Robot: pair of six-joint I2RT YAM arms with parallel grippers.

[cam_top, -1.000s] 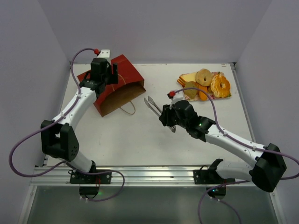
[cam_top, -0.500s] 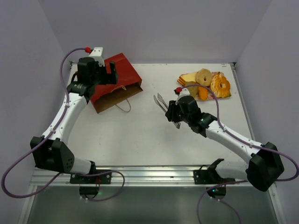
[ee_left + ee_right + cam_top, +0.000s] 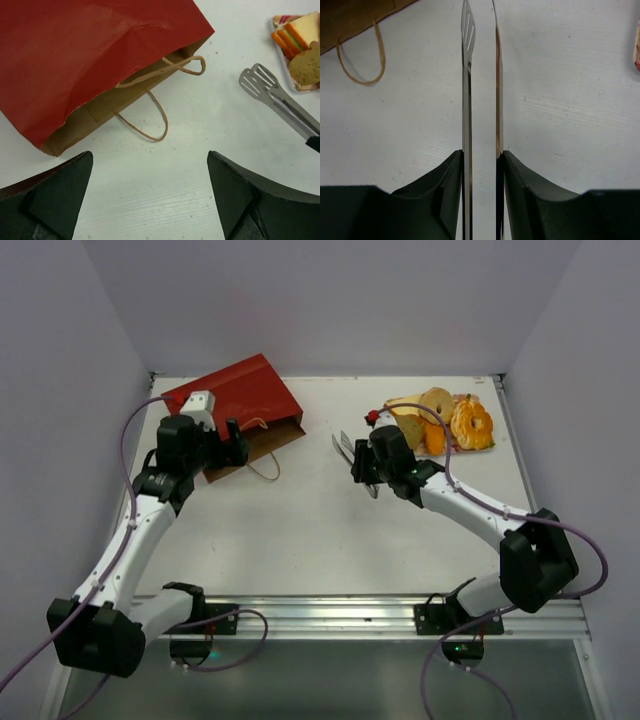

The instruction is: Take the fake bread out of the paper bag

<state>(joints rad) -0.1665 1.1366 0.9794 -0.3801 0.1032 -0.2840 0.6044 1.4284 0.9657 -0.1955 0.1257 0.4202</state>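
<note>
Paper bag [image 3: 235, 400] lies flat at the desk's far left, mouth toward the left tool [image 3: 150, 167], whose fingers stand apart. Right tool [image 3: 480, 155] clamps metal tongs [image 3: 468, 75], apparently for reaching inside. Fake bread [image 3: 437, 403] sits on the tray [image 3: 280, 21].

A robot lab booth; blank walls [image 3: 330, 300] enclose a white table [image 3: 300, 540].

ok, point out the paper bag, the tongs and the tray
paper bag [image 3: 238, 390], top view, red upper face
tongs [image 3: 258, 81], left wrist view, slotted tip
tray [image 3: 280, 21], left wrist view, flowered corner rim
</note>
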